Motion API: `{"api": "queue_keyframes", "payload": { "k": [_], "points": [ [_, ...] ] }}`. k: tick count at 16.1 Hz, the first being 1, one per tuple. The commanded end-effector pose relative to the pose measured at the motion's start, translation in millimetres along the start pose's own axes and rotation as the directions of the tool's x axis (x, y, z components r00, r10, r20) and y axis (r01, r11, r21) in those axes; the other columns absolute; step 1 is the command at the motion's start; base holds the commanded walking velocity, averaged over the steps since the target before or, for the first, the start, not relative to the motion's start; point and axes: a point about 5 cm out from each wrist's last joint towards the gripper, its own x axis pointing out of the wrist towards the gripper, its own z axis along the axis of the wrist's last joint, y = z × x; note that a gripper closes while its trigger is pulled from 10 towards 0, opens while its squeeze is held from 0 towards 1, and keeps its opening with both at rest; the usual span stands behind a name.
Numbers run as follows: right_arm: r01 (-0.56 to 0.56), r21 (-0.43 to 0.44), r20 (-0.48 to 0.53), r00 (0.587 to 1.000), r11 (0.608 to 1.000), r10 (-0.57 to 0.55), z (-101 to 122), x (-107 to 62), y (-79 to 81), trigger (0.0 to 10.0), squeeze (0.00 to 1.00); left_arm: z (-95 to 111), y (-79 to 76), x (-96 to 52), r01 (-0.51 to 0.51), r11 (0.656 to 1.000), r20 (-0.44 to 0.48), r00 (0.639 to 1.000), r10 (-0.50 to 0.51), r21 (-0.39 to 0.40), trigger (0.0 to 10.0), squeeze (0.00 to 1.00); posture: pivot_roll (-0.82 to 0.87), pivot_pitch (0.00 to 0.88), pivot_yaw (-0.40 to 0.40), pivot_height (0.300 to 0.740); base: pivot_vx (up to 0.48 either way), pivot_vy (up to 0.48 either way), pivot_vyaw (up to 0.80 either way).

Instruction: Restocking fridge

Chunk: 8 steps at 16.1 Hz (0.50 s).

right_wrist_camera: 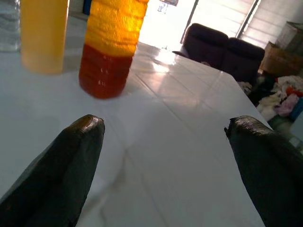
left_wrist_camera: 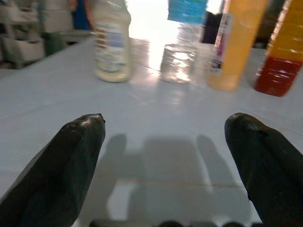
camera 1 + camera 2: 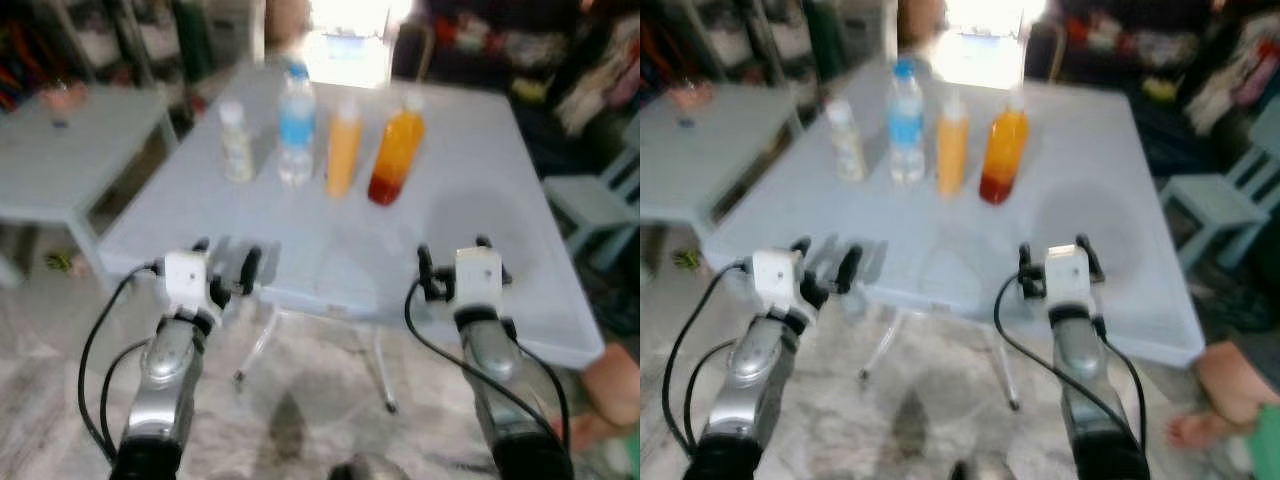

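Observation:
Four bottles stand in a row on the far half of a white folding table (image 3: 470, 200): a small cream bottle (image 3: 236, 145), a clear water bottle with a blue label (image 3: 296, 125), an orange juice bottle (image 3: 343, 148) and an orange-and-red drink bottle (image 3: 396, 155). My left gripper (image 3: 226, 262) is open over the table's near edge, short of the cream bottle (image 2: 111, 42). My right gripper (image 3: 455, 255) is also open above the near edge, with the orange-and-red bottle (image 1: 111, 52) ahead and to its left. Both grippers hold nothing.
A low grey table (image 3: 80, 150) stands to the left. A pale blue chair (image 3: 600, 205) is on the right, and a person's foot (image 3: 1230, 390) rests on the floor at the lower right. A dark sofa (image 1: 222, 47) with piled clothes lies beyond the table.

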Motion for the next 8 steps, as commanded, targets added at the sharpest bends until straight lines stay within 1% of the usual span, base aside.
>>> {"api": "queue_keyframes", "payload": {
  "k": [1,2,4,8],
  "points": [
    [-0.014,0.008,0.026,1.000,1.000,0.013,6.3,2.5,5.8,10.0,0.00,1.0,14.5,-7.4,-0.042,0.999,-0.010,0.999,0.042,0.017,10.0,0.00,0.03,0.014,-0.035,0.740,0.000,0.000,0.00],
    [-0.013,0.009,0.026,1.000,1.000,0.012,6.2,2.4,6.1,10.0,0.00,-0.7,16.3,-11.1,-0.045,0.999,-0.021,0.999,0.045,0.019,10.0,0.00,0.03,0.015,-0.035,0.740,0.000,0.000,0.00],
    [-0.012,0.010,0.025,1.000,1.000,0.012,6.0,2.3,6.0,10.0,0.00,-1.0,16.4,-12.9,-0.051,0.999,-0.022,0.998,0.051,0.014,10.0,0.00,0.03,0.018,-0.036,0.740,0.000,0.000,-0.43],
    [-0.027,-0.014,0.053,0.998,1.000,0.028,10.9,4.7,7.4,10.0,0.00,1.1,7.8,-14.4,-0.036,0.999,-0.001,0.999,0.036,-0.022,10.0,0.00,0.03,0.023,-0.040,0.740,0.000,0.000,-0.53]
  ]
}}
